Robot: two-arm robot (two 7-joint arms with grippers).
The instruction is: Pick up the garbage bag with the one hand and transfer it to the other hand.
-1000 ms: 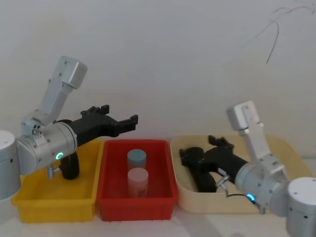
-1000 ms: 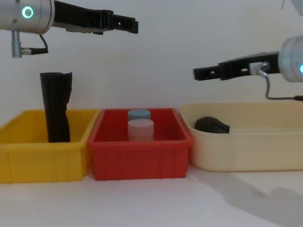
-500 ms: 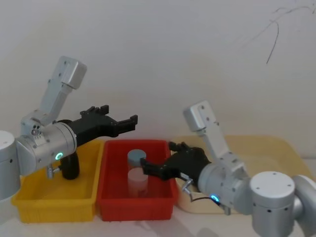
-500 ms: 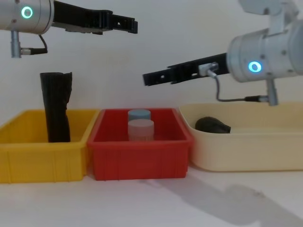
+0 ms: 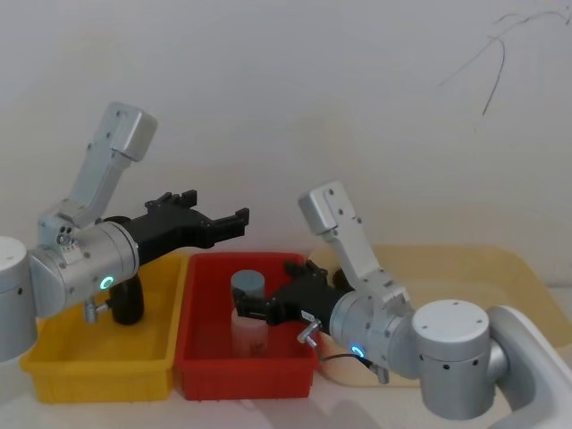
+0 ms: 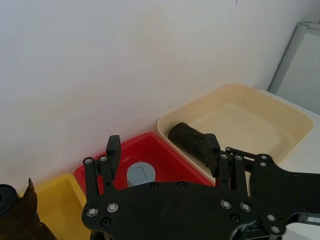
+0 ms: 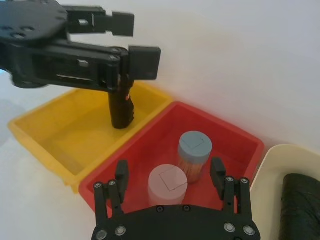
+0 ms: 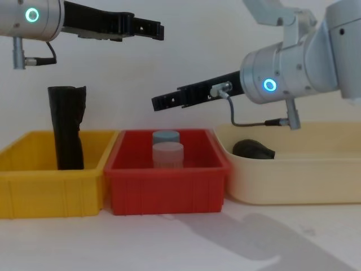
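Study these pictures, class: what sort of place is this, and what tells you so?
Probably a robot test bench in a lab: a white wall, a yellow bin, red bin and cream bin in a row on a table, with the left gripper and right gripper open above them.

Chest view: garbage bag (image 8: 252, 149) mostly below beige tray (image 8: 282, 180) wall, one end showing. Right wrist view clips it at the edge. Head view: ragged roll (image 5: 127, 304) in yellow bin (image 5: 89, 362) largely behind left arm (image 5: 80, 259).
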